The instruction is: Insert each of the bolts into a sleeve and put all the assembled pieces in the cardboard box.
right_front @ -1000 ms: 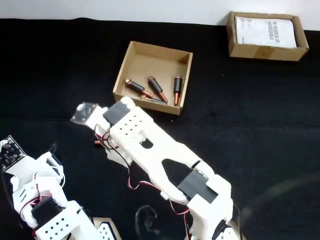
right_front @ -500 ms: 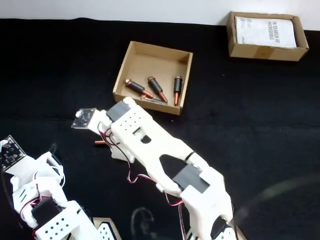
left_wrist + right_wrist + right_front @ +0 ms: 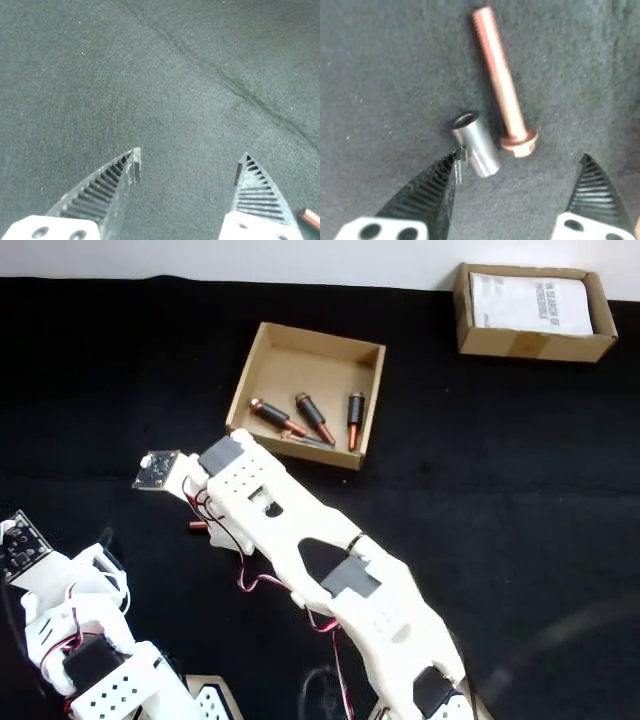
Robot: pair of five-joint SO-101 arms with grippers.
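Bright, even, diffuse lighting throughout; shadows are faint and soft.

The right arm (image 3: 300,540) is stretched diagonally from the near edge toward the far left, with its links nearly in one line and its wrist turned downward. The right gripper (image 3: 521,161) is held wide open, its toothed fingers (image 3: 437,187) spread apart. The left arm (image 3: 75,630) is folded back at the near left corner, and the left gripper (image 3: 190,156) is likewise opened wide and tilted well away from straight down.

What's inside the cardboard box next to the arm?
Three bolt-and-sleeve pieces lie on the cardboard box floor, plus a thin item by the near wall, too small to identify. That wall hides the floor strip behind it.
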